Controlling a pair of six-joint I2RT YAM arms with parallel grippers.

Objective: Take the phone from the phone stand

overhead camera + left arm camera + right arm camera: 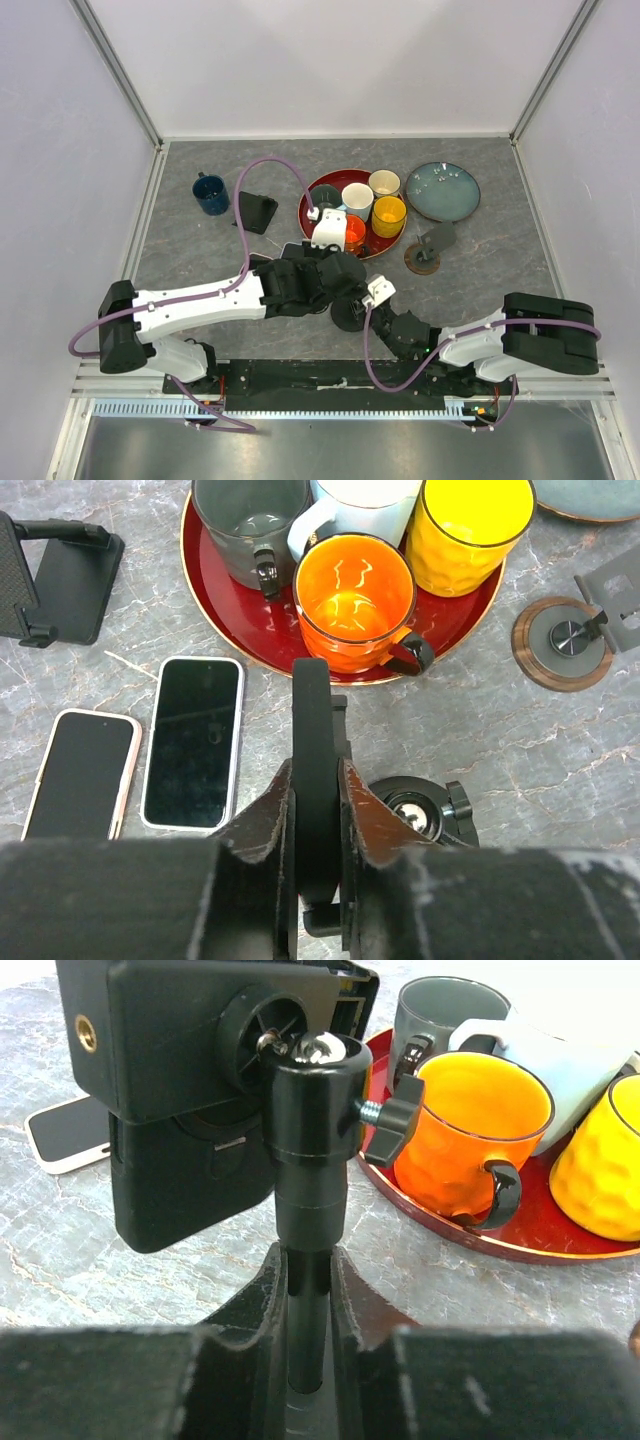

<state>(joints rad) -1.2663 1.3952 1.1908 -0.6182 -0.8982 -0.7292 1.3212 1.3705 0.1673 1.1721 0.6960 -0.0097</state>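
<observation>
A black phone stand has a round base (pixel 420 810), an upright pole (pixel 305 1290), a ball head (pixel 315 1070) and a clamp plate (pixel 200 1030). A black phone (pixel 312 730) sits in the clamp, seen edge-on from the left wrist; its back shows below the clamp in the right wrist view (pixel 170 1195). My left gripper (pixel 315 815) is shut on the phone's two faces, and it also shows in the top view (pixel 340 272). My right gripper (pixel 305 1310) is shut on the stand's pole, just below the ball head, near the table's front middle (pixel 378 298).
Two phones lie flat to the left: a white-edged one (pixel 192 742) and a pink-edged one (pixel 80 775). A second black stand (pixel 60 575) is far left. A red tray (pixel 460 620) holds several cups. A wooden-based holder (pixel 565 640), a teal plate (pixel 442 190) and a blue mug (pixel 210 193) stand behind.
</observation>
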